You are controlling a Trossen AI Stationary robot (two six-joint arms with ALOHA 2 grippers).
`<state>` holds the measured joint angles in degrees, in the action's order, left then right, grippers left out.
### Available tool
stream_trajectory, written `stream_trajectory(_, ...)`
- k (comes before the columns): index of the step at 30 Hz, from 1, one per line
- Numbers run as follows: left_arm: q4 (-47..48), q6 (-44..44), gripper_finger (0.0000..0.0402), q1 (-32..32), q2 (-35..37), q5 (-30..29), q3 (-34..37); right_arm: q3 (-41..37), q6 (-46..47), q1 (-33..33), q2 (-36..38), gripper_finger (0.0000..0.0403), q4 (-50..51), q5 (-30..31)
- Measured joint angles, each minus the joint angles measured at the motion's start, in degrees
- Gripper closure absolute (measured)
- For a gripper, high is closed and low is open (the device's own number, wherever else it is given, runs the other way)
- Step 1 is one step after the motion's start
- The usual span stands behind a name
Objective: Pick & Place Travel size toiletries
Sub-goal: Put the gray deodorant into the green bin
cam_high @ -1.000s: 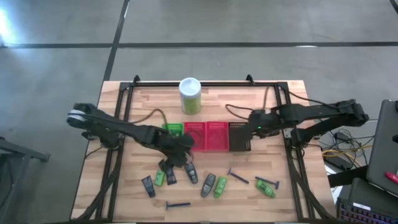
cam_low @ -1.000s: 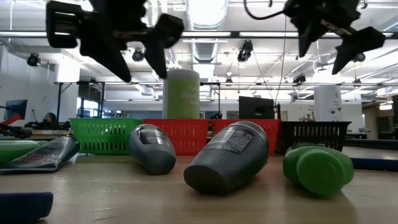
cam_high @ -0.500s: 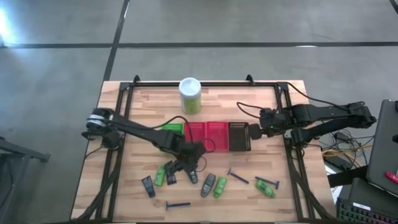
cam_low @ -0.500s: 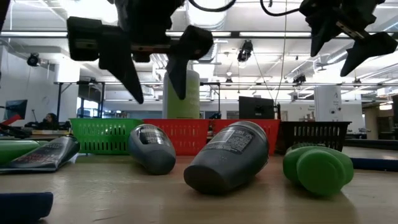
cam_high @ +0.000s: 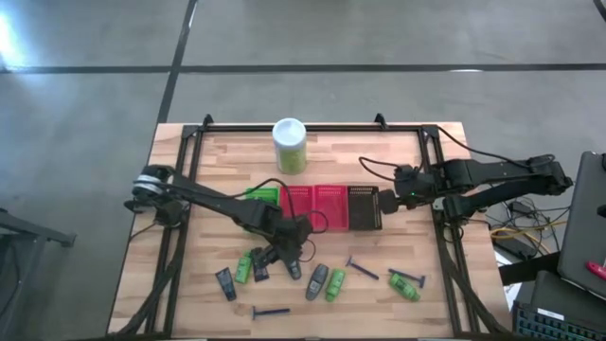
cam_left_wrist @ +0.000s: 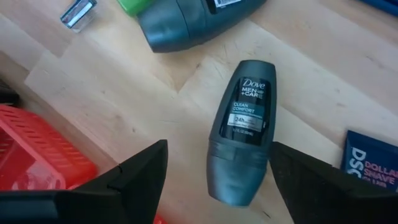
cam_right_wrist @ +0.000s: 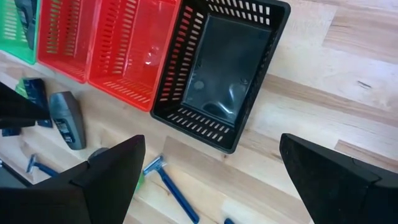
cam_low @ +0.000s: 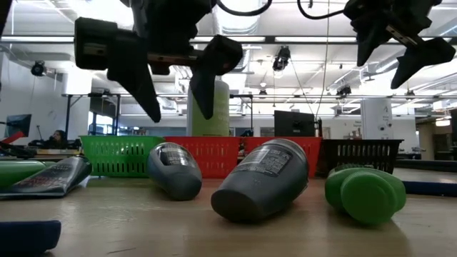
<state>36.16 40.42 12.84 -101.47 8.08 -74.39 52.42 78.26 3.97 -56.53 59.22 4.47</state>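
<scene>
The travel size toiletries lie scattered along the table's near half: grey roll-ons (cam_high: 317,281), green tubes (cam_high: 404,287), dark tubes (cam_high: 225,282) and blue razors (cam_high: 272,311). One grey roll-on (cam_left_wrist: 239,143) lies on its side directly under my left gripper (cam_left_wrist: 219,149). That gripper (cam_low: 171,107) hangs open above the roll-on, a finger on either side, touching nothing. My right gripper (cam_high: 388,201) is open in the air beside the black basket (cam_right_wrist: 227,68).
A green basket (cam_high: 263,197), two red baskets (cam_high: 317,206) and the black basket stand in a row mid-table. A white-and-green canister (cam_high: 290,145) stands behind them. A dark tube (cam_left_wrist: 373,168) and another grey roll-on (cam_left_wrist: 186,22) lie close to the left fingers.
My left gripper has moved toward the table's right and near edges and come down closer to the grey roll-on. My right gripper has drawn back a little toward the table's right edge. The toiletries have stayed where they were.
</scene>
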Motion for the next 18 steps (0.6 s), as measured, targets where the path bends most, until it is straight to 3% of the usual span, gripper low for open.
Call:
stream_trajectory(7,0.1,-0.3,0.0084,0.6,0.0,-0.3,2.8,0.0,0.9,0.0,-0.7,0.0035,0.0,-0.6)
stream_trajectory(18,-5.0,2.7,0.0081,0.6,-0.3,0.9,3.7,0.0,1.3,0.0,-1.0,0.0035,-1.3,-0.6)
